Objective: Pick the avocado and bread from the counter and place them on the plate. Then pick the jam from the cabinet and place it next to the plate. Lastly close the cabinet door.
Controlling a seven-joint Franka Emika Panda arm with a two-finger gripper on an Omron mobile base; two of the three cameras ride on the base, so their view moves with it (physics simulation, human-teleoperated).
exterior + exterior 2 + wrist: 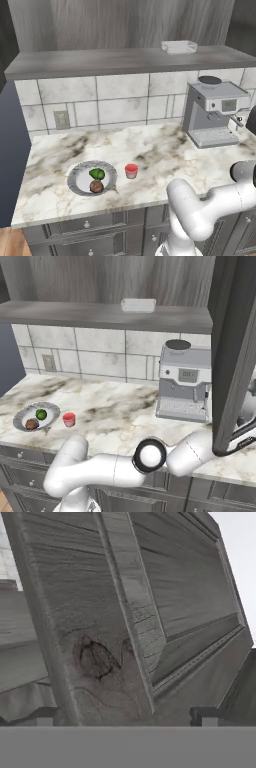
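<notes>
The cabinet door [150, 612] stands open right before the spread, empty pincer [125, 714], and being stiff and hinged, it probably swings easily if pushed on its flat frame near the free edge.

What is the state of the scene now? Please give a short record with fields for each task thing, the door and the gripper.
avocado: on the plate
bread: on the plate, beside the avocado
plate: on the counter, left part
jam: on the counter, just right of the plate
cabinet door: open, swung out toward the robot
gripper: open, close against the door's face
white tray: on the cabinet shelf
coffee machine: on the counter, right
</notes>
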